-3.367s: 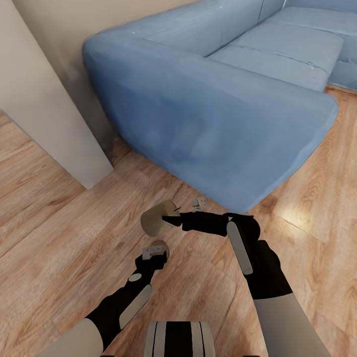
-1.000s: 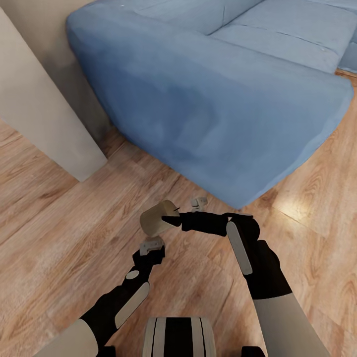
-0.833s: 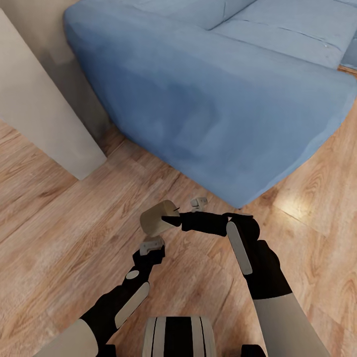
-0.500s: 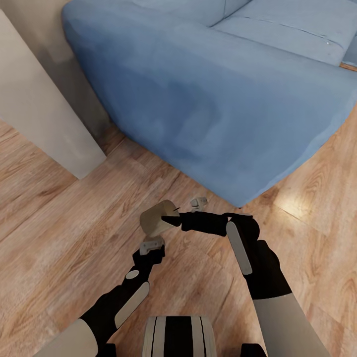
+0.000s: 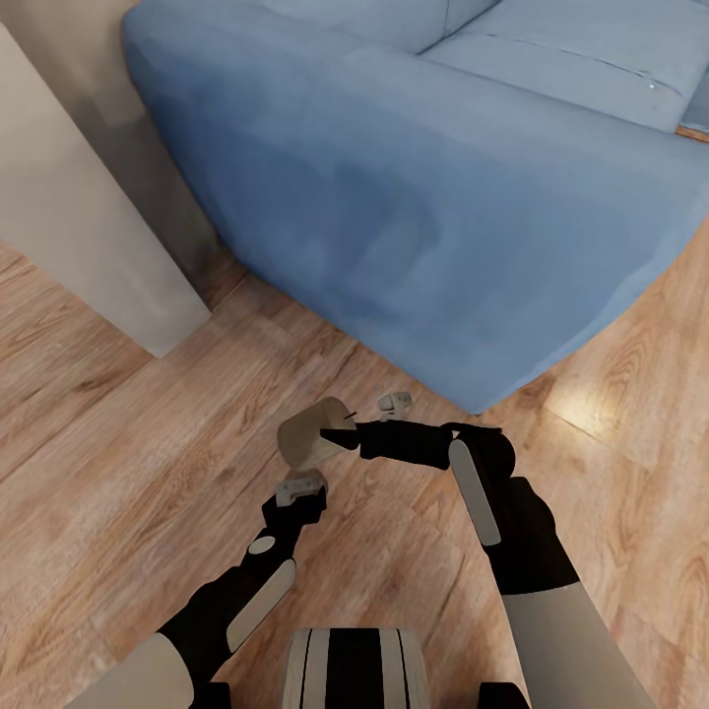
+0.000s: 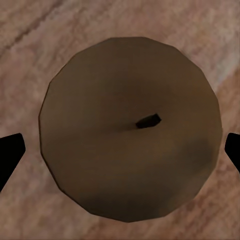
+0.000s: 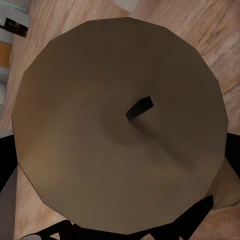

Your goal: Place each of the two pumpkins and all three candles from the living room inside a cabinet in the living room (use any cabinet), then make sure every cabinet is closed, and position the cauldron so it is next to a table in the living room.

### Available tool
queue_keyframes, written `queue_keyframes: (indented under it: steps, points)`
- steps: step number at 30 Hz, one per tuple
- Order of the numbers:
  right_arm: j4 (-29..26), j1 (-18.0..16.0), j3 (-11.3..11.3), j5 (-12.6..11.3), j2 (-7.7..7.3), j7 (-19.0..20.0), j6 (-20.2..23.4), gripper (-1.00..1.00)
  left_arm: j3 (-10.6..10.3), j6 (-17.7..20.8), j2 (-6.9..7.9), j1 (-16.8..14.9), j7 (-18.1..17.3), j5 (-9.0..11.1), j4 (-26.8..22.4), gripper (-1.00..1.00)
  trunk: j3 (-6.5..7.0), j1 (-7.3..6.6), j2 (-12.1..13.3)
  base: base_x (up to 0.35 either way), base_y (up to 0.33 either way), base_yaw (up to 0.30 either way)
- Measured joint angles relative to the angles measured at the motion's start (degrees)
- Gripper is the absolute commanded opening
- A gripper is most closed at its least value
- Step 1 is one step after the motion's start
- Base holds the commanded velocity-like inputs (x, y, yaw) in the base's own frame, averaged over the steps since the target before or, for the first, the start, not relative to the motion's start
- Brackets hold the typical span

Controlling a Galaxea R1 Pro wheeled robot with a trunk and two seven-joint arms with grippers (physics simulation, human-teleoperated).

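Gripping one candle (image 5: 315, 433) wick-end toward its wrist, the right gripper (image 5: 347, 436) carries it tilted above the floor (image 5: 118, 463), likely so it rides clear while the base drives on. The left gripper (image 5: 301, 485) has its fingers either side of a second candle (image 6: 130, 132); whether they clamp it I cannot tell. The blue sofa (image 5: 414, 187) fills the view ahead and looms nearer than 3.4 seconds ago, the camera having advanced; both arms keep their pose.

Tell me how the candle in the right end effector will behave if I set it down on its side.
The candle is a smooth, stubby cylinder, so on its side it would probably roll across the wood floor. It looks rigid, so it should keep its shape. Set on its flat end, it likely stays put.
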Motion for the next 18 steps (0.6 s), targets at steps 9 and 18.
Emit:
queue_keyframes:
  steps: [9,18]
  points:
    - [0.0,0.0,0.0,0.0,0.0,0.0,0.0,-1.0,-0.2,0.0,-0.14,0.0,-0.1,0.0,0.0,1.0,0.0,0.0,0.0,0.001,0.0,0.0]
    - [0.0,0.0,0.0,-0.1,0.0,0.0,0.0,-1.0,-0.2,0.1,-0.62,0.0,-0.2,-3.9,0.2,1.0,-0.66,0.08,0.0,0.0,0.0,0.0]
